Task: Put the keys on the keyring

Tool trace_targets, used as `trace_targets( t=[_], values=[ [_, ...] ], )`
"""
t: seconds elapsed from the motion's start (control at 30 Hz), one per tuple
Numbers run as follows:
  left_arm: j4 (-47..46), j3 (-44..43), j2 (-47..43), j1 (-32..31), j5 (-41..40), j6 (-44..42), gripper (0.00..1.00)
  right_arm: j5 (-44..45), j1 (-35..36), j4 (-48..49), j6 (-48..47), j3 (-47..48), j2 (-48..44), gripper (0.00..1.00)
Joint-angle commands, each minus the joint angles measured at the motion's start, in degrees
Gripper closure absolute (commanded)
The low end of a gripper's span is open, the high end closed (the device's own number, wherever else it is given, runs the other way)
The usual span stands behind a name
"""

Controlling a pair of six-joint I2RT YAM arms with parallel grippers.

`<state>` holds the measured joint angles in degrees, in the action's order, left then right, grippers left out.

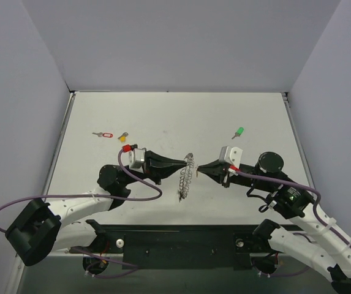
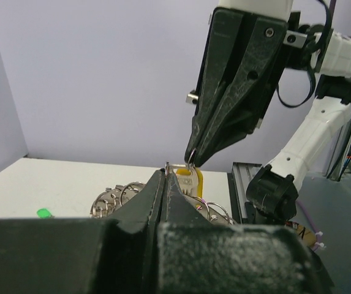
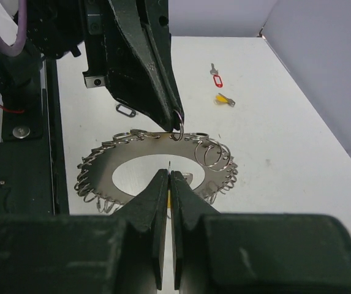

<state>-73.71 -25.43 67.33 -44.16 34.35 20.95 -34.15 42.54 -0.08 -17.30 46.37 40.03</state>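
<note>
Keyring (image 3: 144, 147) is bright polished metal: a flat, almost mirror-like band with thin wire loops frilled round its edge. The left tool (image 1: 184, 164) and right tool (image 1: 201, 168) both look like black plastic, matt and a bit grainy up close. The held key (image 2: 187, 180) has a yellow plastic head with a slight gloss. The green key (image 1: 239, 131), red-tag key (image 1: 106, 135) and yellow key (image 1: 124, 137) have plastic-looking heads. The surface (image 1: 163, 116) is smooth, matt white.

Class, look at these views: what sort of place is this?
Probably a robotics lab test cell: a white table, plain walls boxing it in, and a left arm and right arm bolted at its near edge.
</note>
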Motion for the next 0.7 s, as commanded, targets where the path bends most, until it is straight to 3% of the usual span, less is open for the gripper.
trace_targets(
  t=[0.0, 0.43, 0.67],
  values=[
    [-20.2, -4.7, -0.6, 0.0, 0.5, 4.5, 1.0, -2.8, -0.4, 9.5, 6.7, -2.1, -1.6, 1.0],
    [-20.2, -6.6, 1.0, -0.1, 0.5, 7.8, 1.0, 1.5, -1.4, 20.5, 10.2, -7.3, -3.6, 1.0],
    [-20.2, -6.5, 1.0, -0.2, 0.3, 8.0, 1.0, 0.8, -1.2, 21.2, 11.0, -7.4, -3.6, 1.0]
  ],
)
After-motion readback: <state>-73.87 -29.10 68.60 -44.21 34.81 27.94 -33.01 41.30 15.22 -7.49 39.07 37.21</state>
